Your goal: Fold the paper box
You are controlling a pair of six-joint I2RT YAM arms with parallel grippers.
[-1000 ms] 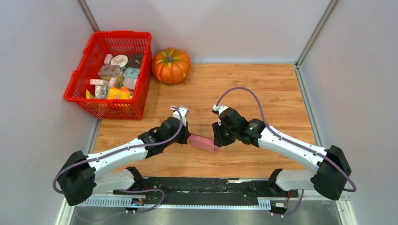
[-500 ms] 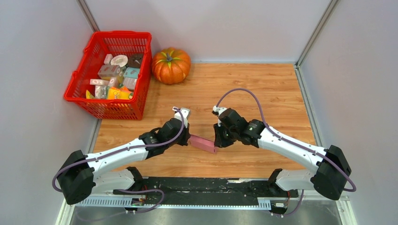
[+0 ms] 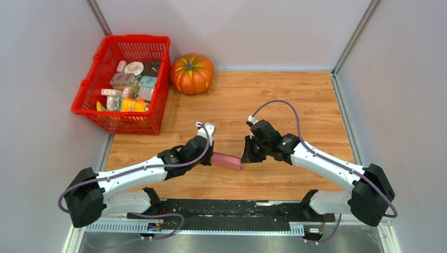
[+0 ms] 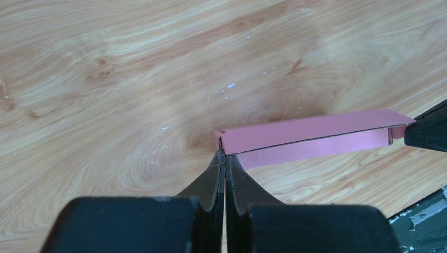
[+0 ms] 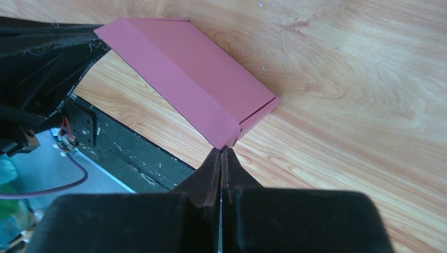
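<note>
The pink paper box is a long shape with folded-up sides held between both grippers above the wooden table, near its front edge. My left gripper is shut on the box's left end; in the left wrist view the box runs right from my closed fingertips. My right gripper is shut on the box's right corner; in the right wrist view the box slopes up and left from my closed fingertips.
A red basket full of small packaged goods stands at the back left. An orange pumpkin sits beside it. The black base rail runs along the near edge. Grey walls enclose the table.
Both grippers have barely moved, with the box between them. The box lies flatter and more level than before.
</note>
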